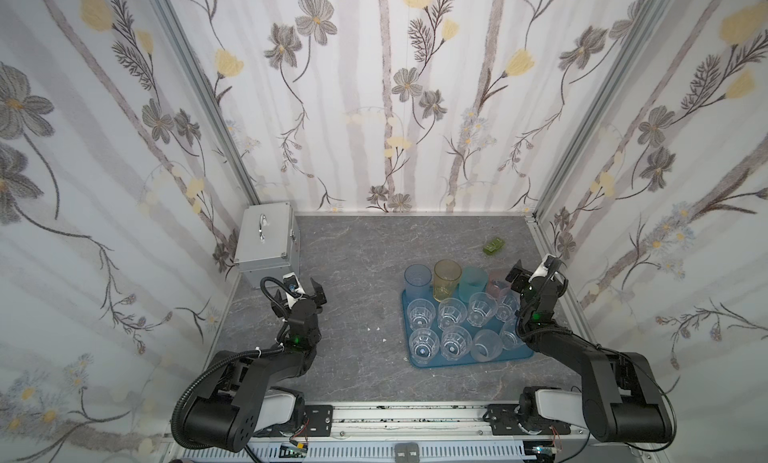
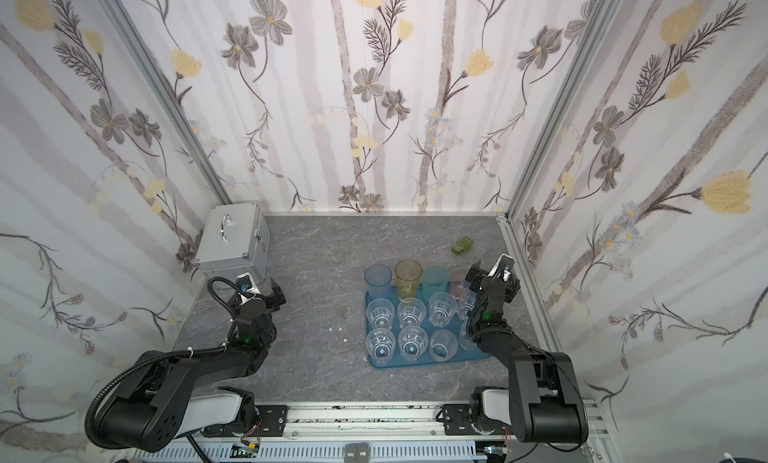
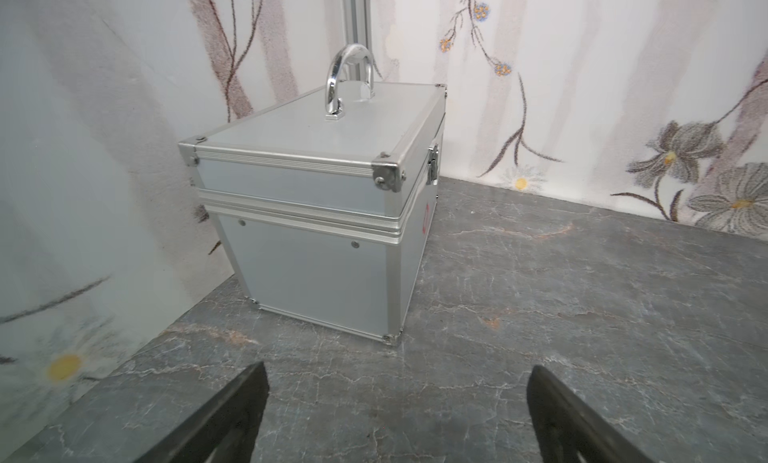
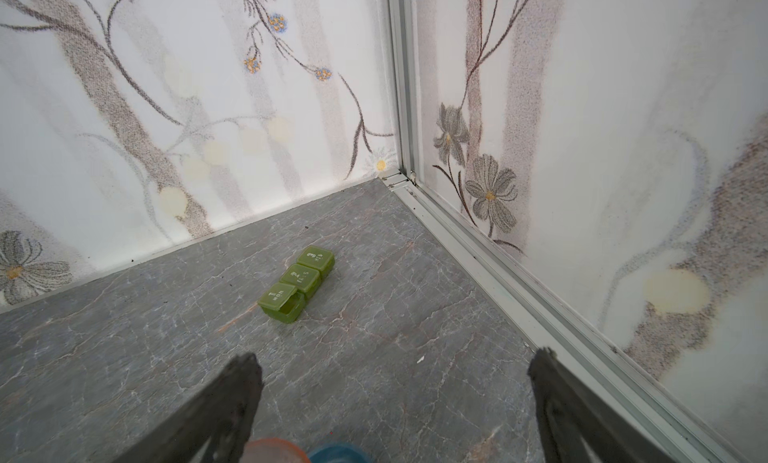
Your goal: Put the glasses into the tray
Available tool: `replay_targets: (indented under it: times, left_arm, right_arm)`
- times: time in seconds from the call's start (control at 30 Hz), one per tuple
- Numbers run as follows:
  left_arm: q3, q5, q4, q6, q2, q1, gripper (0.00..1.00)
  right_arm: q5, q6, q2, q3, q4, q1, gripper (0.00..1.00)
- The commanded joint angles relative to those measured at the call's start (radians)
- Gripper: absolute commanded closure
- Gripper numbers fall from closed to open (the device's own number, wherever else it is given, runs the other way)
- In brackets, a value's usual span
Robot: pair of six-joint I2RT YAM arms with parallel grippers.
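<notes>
Placement appears complete, as far as both top views show; the tray [image 1: 517, 353] lies on the table [image 1: 365, 274] towards its right edge, nearer the front than the back; the glasses [image 1: 451, 313] stand upright inside it in three rows of four. Back row: four tall tinted tumblers, blue [image 1: 417, 282], yellow [image 1: 447, 280], teal [image 1: 473, 284] and pink [image 1: 496, 284]; the other two rows hold shorter clear ones, several faceted; the two at the right end are partly hidden behind the right arm, so their seating cannot be fully confirmed. No glass is seen on the table outside the tray. Left gripper [image 3: 397, 378]: fingers spread wide, nothing between them, facing the silver case [image 1: 266, 243] in the table's back left corner, well apart from the tray. Right gripper [image 4: 395, 361]: fingers likewise spread and empty, above the tray's back right corner, facing the green pill box [image 4: 297, 284] near the back right corner of the table; the pink tumbler's rim and the tray's corner show just below it in the right wrist view. Judgement: nothing left to place; at most, the arms need to be drawn back without brushing the tall back row.
</notes>
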Motion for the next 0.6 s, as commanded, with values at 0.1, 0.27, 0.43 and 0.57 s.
replay_targets:
  times: [0.1, 0.27, 0.43, 0.57]
  left_arm:
    - [0.035, 0.161, 0.101, 0.02, 0.047, 0.043, 0.0]
    - [0.06, 0.237, 0.137, 0.022, 0.098, 0.081, 0.0]
    - [0.002, 0.257, 0.367, 0.056, 0.201, 0.09, 0.0]
    - [-0.013, 0.256, 0.421, 0.057, 0.223, 0.091, 0.0]
  right_arm:
    - [-0.069, -0.056, -0.016, -0.067, 0.207, 0.008, 0.0]
    - [-0.109, -0.104, 0.011, -0.102, 0.305, 0.03, 0.0]
    - [-0.137, -0.103, 0.017, -0.137, 0.355, 0.025, 0.0]
    - [-0.13, -0.107, 0.037, -0.182, 0.462, 0.026, 0.0]
